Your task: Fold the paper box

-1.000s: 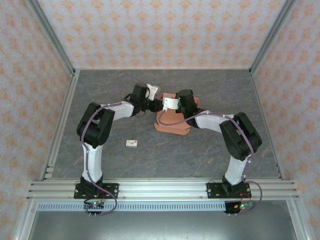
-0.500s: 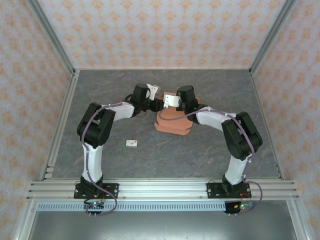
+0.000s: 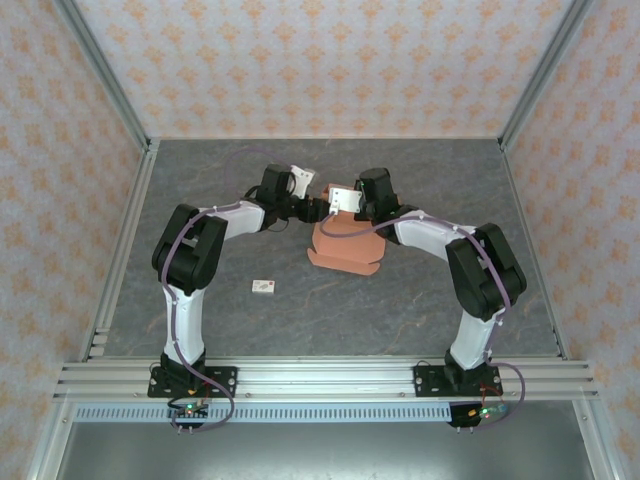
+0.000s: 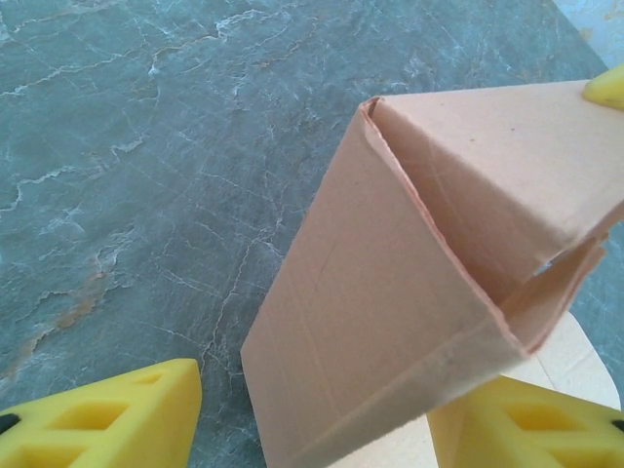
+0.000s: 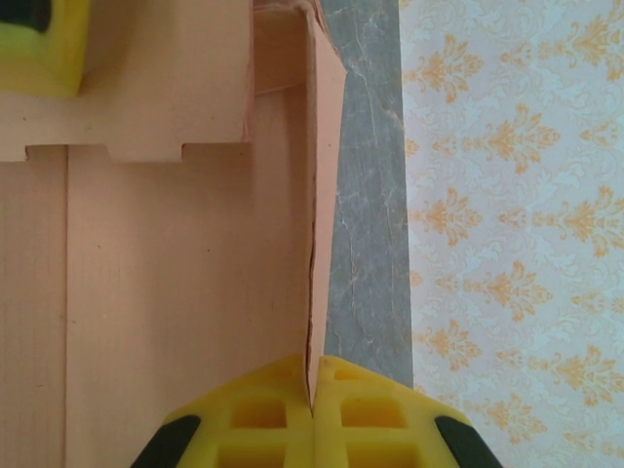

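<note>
The paper box [image 3: 345, 255], salmon-orange cardboard and partly folded, lies mid-table between both arms. In the left wrist view a raised corner of the box [image 4: 390, 292] stands between the yellow fingers of my left gripper [image 4: 317, 409]. The jaws are wide apart, and the left finger [image 4: 107, 414] is clear of the cardboard. My right gripper [image 5: 312, 395] is shut on the thin upright side wall of the box [image 5: 175, 292], with the flat base panel to its left. A yellow fingertip of the left gripper [image 5: 39, 44] shows at that view's top left.
A tiny white tag [image 3: 264, 287] lies on the grey marbled table [image 3: 420, 310], near left of the box. Patterned walls and aluminium rails [image 3: 120, 240] enclose the table on three sides. Both arms meet above the box at mid-table.
My left gripper's jaws have spread apart around the box corner. The right wrist has shifted slightly back, and the box now lies a little flatter.
</note>
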Robot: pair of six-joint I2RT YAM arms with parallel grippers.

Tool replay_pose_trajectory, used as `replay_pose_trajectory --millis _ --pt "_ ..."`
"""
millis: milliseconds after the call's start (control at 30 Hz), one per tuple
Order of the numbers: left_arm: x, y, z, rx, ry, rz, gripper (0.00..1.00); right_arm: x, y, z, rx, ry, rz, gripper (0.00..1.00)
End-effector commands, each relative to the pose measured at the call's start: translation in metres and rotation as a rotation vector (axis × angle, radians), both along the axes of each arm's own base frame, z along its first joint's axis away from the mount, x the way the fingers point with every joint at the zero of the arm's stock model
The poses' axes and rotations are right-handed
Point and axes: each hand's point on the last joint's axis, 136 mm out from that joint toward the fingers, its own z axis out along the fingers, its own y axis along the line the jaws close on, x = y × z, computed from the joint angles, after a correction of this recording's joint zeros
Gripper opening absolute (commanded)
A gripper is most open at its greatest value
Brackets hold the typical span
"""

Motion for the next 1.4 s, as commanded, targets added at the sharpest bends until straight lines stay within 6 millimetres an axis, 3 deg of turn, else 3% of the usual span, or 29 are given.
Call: replay_pose_trajectory --millis 0,300,1067,1367 --pt "0.017 -0.002 0.022 -0.032 -0.078 -0.034 0.65 -0.017 0.011 -0.003 0.021 0.081 0.065 0.0" --pt "0.014 -0.006 0.017 -0.034 -0.077 -0.08 0.71 -0.018 0.01 -0.003 0.028 0.105 0.066 0.0" --pt "0.001 0.013 -0.007 0.153 -0.005 0.034 0.47 -0.004 0.008 0.024 0.092 0.0 0.001 0.0" --pt "0.007 0.019 -0.007 0.171 -0.005 0.104 0.28 -0.005 0.009 0.031 0.109 -0.012 0.001 0.0"
